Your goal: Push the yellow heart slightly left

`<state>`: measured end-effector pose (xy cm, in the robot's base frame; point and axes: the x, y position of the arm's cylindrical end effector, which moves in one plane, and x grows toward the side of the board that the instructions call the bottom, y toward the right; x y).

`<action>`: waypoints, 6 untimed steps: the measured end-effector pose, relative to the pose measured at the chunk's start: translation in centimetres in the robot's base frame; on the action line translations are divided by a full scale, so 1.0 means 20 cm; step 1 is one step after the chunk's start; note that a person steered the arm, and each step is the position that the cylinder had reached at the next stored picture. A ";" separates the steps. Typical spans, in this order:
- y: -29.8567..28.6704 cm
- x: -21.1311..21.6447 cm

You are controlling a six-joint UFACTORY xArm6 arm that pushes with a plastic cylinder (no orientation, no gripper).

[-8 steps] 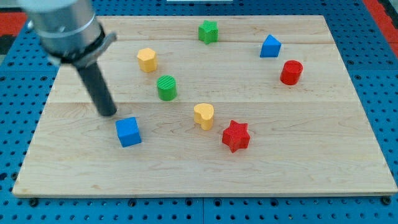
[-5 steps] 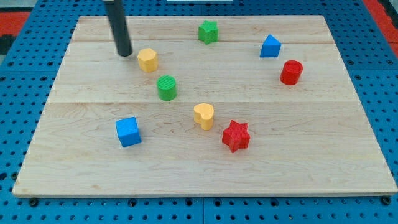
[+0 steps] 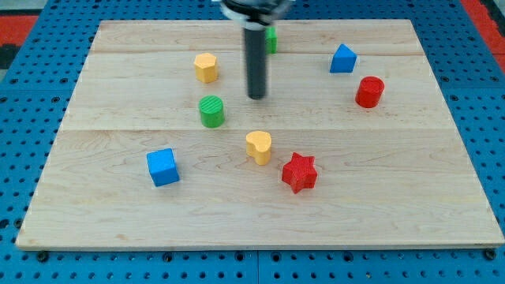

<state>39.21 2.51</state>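
The yellow heart (image 3: pixel 258 147) lies near the middle of the wooden board (image 3: pixel 394 205). My tip (image 3: pixel 256 95) touches the board above the heart in the view, about a block's width clear of it. The tip stands to the right of the green cylinder (image 3: pixel 211 111) and to the lower right of the yellow hexagon block (image 3: pixel 206 67). The rod partly hides the green star (image 3: pixel 271 39) at the view's top.
A red star (image 3: pixel 299 172) sits just to the lower right of the heart. A blue cube (image 3: pixel 162 166) lies at the lower left. A blue block (image 3: pixel 342 58) and a red cylinder (image 3: pixel 368 91) are at the upper right.
My tip swept from the board's left to its upper left, then right to the middle. The yellow hexagon block shifted up and to the right. The heart has not moved.
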 end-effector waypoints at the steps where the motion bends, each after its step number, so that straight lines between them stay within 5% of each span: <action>1: -0.20 0.09; 2: -0.34 0.06; 5: 0.29 0.29; 6: 0.27 0.38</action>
<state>46.71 7.82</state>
